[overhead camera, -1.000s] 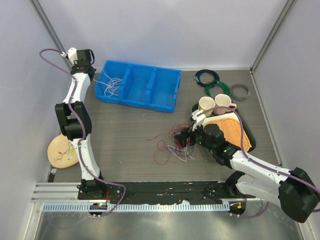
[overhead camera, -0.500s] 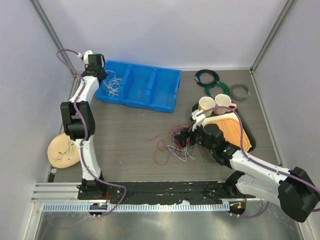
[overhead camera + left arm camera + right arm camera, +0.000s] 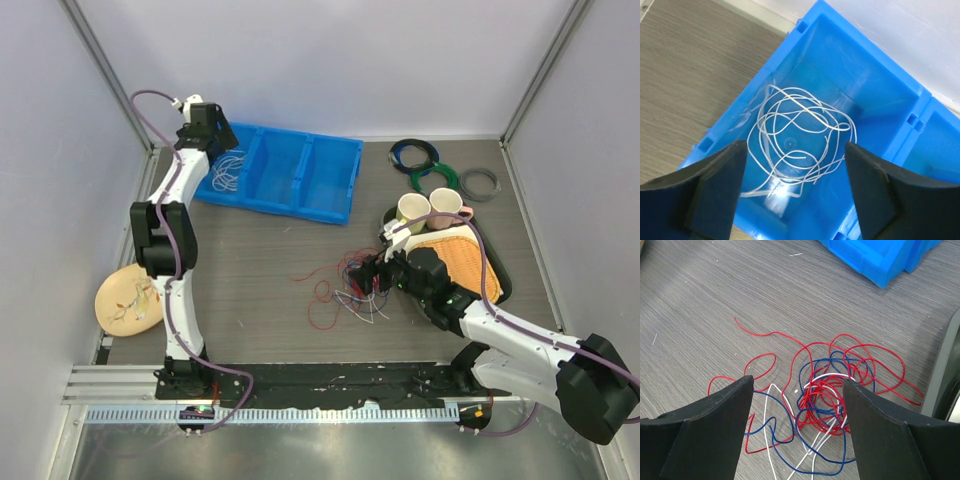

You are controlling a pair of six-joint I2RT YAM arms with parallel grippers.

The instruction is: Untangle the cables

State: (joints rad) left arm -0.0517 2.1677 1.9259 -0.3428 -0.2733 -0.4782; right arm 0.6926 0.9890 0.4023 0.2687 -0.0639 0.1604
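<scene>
Right wrist view: hovering right jaws wide open and empty just above the tangled cables (image 3: pixel 826 399), far nearer than the left jaws.

**Top external:** a fixed camera high above and behind the arm bases. It looks down and forward over the whole table (image 3: pixel 250 250), blue bin (image 3: pixel 280 165) included.

**Left wrist:** very near, directly above the bin's left-end compartment. It looks down at a slant past the left gripper (image 3: pixel 795 145) at the white cables (image 3: pixel 800 135) inside.

**Right wrist:** near and low, in front of the bin. It faces the bin's corner across the tangled cables (image 3: pixel 830 395), framed by the right gripper (image 3: pixel 797 381).

All three views share the bin; the overhead and right wrist views also share the tangled cables.
</scene>
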